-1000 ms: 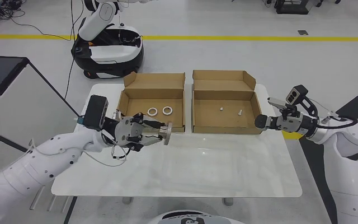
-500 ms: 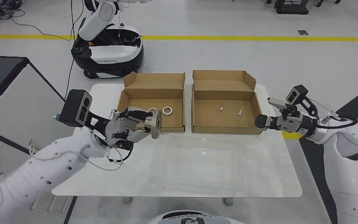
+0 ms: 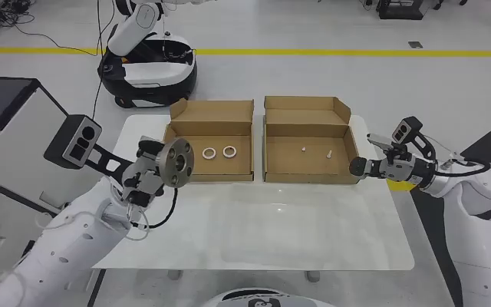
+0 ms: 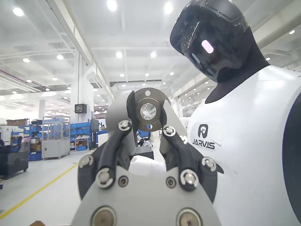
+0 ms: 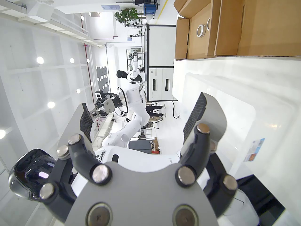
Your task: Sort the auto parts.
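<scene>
A white table (image 3: 307,230) on a pale factory floor with a yellow line (image 3: 322,51) bears a left cardboard box (image 3: 211,117) holding two white rings (image 3: 208,153) and a right cardboard box (image 3: 307,115), while the left gripper (image 4: 147,118), raised beside the left cardboard box, clamps a round metal flange (image 3: 178,162) and the right gripper (image 5: 143,116) hangs with fingers apart near the right cardboard box.

left box (image 3: 213,115) and right box (image 3: 307,115) sitting side by side on the table (image 3: 307,222)
two rings (image 3: 208,153) (image 3: 229,151) are lying in the left one, two small parts (image 3: 304,149) (image 3: 329,153) in the right one; the left gripper (image 4: 147,116) is holding a flange (image 3: 178,162) left of both.
</scene>
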{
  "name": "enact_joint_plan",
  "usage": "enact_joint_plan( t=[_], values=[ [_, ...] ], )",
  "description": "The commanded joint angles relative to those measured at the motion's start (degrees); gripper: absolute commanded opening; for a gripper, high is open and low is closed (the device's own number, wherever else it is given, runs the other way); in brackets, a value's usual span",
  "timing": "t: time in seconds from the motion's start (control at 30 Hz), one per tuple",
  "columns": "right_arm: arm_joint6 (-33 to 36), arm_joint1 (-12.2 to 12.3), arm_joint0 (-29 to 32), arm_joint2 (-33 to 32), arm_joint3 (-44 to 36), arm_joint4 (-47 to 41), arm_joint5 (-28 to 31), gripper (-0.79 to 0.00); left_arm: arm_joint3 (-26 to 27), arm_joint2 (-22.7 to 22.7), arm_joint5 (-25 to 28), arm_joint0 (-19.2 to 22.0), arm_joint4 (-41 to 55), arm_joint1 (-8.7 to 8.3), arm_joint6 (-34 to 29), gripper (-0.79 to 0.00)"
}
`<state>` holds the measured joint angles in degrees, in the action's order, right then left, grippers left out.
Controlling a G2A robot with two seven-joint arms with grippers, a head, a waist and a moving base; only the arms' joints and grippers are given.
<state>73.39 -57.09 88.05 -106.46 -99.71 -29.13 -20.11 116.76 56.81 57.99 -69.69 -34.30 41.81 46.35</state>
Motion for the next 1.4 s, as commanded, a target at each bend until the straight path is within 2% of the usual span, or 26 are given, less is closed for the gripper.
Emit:
enact_joint_plan(
  t=[0.0, 0.1, 0.33, 0.93, 1.37],
  values=[
    [0.00, 0.00, 0.00, 0.00, 0.00, 0.00, 0.00, 0.000, 0.52, 0.99, 0.01, -1.17, -0.22, 0.89, -0.03, -0.785],
    [0.00, 0.00, 0.00, 0.00, 0.00, 0.00, 0.00, 0.000, 1.61, 2.32, 0.01, -2.47, -0.12, 2.20, -0.03, -0.785],
    [0.00, 0.00, 0.00, 0.00, 0.00, 0.00, 0.00, 0.000, 3.18, 4.11, 0.01, -4.23, 0.32, 4.12, -0.03, -0.785],
    [0.00, 0.00, 0.00, 0.00, 0.00, 0.00, 0.00, 0.000, 3.21, 4.21, 0.01, -4.32, 0.32, 4.22, -0.03, -0.785],
    [0.00, 0.00, 0.00, 0.00, 0.00, 0.00, 0.00, 0.000, 6.22, 4.97, 0.01, -6.00, 7.30, 6.19, -0.08, -0.785]
  ],
)
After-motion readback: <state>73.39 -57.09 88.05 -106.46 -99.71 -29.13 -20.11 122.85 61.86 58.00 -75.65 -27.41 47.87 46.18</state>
